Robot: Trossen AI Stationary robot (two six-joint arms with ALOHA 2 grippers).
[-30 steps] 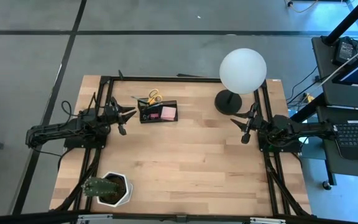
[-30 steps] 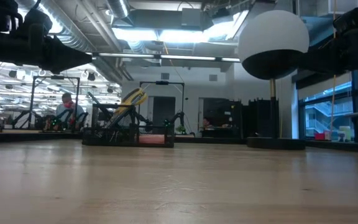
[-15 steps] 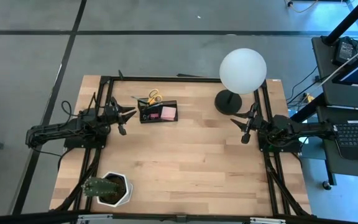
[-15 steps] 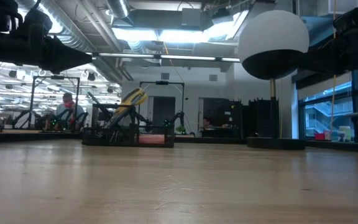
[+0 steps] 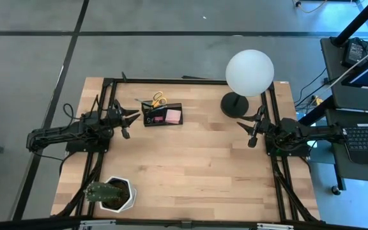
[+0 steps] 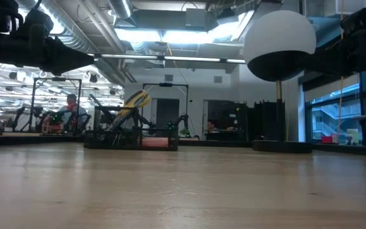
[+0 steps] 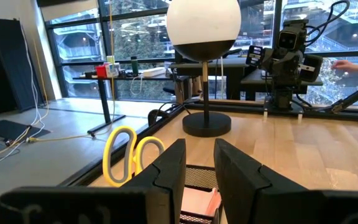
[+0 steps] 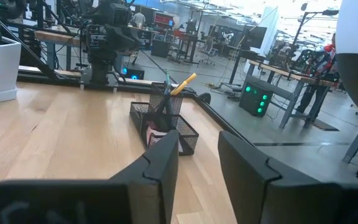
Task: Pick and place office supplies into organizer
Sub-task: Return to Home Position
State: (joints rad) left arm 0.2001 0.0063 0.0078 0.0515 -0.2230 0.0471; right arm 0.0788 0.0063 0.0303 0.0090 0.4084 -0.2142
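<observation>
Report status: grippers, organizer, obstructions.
Left gripper open, empty, beside organizer. Right gripper open, empty, parked opposite. Scissors and pink pad in organizer. Lamp, plant pot well apart.

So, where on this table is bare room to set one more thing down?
The wide middle of the table, between left gripper and right gripper, is bare, as far as the plant pot. Crowded: far edge, with organizer and lamp.

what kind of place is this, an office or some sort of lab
Probably a robotics lab in an open industrial hall: exposed ceiling ducts, more workbenches beyond the table, and a person working in the background.
</observation>
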